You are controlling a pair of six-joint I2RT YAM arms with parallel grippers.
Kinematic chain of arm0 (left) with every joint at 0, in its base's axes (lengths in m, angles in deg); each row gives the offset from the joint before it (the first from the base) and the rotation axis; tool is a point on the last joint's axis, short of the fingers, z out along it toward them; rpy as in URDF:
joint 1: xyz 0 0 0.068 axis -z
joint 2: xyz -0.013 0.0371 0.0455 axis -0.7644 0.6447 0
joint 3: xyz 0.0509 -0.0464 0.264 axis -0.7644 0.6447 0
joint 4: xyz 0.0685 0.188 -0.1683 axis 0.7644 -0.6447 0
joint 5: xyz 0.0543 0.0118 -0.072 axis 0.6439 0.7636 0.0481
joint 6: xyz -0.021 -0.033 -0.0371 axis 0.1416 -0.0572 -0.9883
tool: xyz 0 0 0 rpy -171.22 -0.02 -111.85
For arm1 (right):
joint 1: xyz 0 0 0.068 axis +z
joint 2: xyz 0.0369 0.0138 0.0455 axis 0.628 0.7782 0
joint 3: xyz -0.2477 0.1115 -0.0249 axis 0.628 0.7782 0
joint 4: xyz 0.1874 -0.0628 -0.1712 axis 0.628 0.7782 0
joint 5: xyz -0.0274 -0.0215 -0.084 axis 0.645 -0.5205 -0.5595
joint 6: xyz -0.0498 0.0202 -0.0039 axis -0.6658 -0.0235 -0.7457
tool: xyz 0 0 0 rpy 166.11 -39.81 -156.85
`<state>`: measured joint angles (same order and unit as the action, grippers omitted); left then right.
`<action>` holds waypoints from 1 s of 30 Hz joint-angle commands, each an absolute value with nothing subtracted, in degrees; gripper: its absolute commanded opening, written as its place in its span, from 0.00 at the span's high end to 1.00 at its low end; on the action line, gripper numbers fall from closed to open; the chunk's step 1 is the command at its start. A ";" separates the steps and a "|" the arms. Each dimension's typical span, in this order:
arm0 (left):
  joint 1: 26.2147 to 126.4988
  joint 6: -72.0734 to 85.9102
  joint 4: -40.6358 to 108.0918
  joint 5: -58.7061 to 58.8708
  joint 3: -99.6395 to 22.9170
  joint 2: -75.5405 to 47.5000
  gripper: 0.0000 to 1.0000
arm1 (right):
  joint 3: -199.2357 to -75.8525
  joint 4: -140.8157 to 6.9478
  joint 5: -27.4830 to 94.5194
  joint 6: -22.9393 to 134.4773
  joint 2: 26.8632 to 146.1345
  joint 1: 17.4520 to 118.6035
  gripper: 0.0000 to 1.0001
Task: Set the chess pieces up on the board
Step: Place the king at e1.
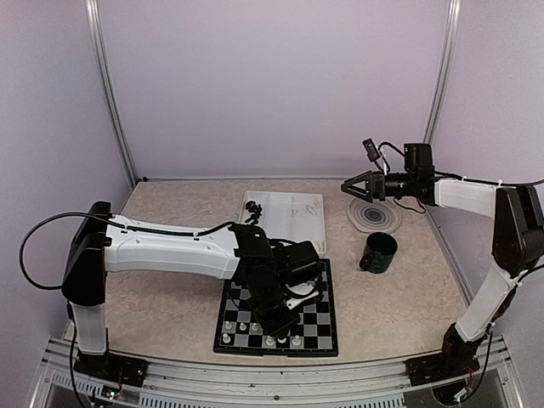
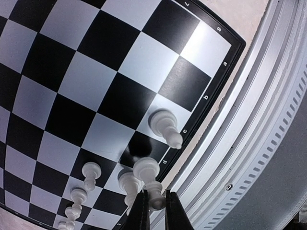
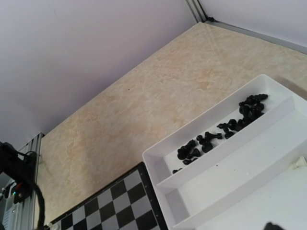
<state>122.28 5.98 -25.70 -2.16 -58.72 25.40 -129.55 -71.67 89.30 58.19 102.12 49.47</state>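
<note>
Chess pieces (image 2: 165, 125): white figurines stand upright in a row along the board's near edge, toward 6 o'clock in the top view.
Board (image 1: 319, 323): black-and-pale checks, lying flat at 6 o'clock on the table, just ahead of the arm bases.
Left gripper (image 2: 155, 194): reaching over the board's near edge, its fingers pressed together on a held white piece (image 2: 146, 168) whose base rests on an edge square.
Neighbouring piece: one white figurine stands apart on the next edge square; four more cluster on the held piece's other side.
Black pieces (image 3: 253, 106): heaped loosely in the tray's left compartment.
Tray (image 1: 308, 223): white, at 12 o'clock from the board, close to its far edge.
Right gripper (image 1: 348, 191): raised at 2 o'clock, jaws spread wide, holding nothing.
Mug (image 1: 377, 252): dark, at 2 o'clock from the board.
Round plate (image 1: 374, 216): grey, just behind the mug.
</note>
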 commanded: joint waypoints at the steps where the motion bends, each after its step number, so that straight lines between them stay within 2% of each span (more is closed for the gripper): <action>1: 122.98 7.32 -26.03 -3.23 -59.49 26.96 0.97 | -128.79 -71.98 89.61 57.57 102.71 49.10 0.01; 30: 122.98 7.80 -25.24 -1.87 -60.17 28.44 0.91 | -128.80 -71.80 89.80 57.43 103.67 49.10 0.01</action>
<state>122.65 7.27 -25.67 -2.14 -59.01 27.65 -129.55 -71.69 89.27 57.95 102.87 49.47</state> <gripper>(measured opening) 0.086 0.991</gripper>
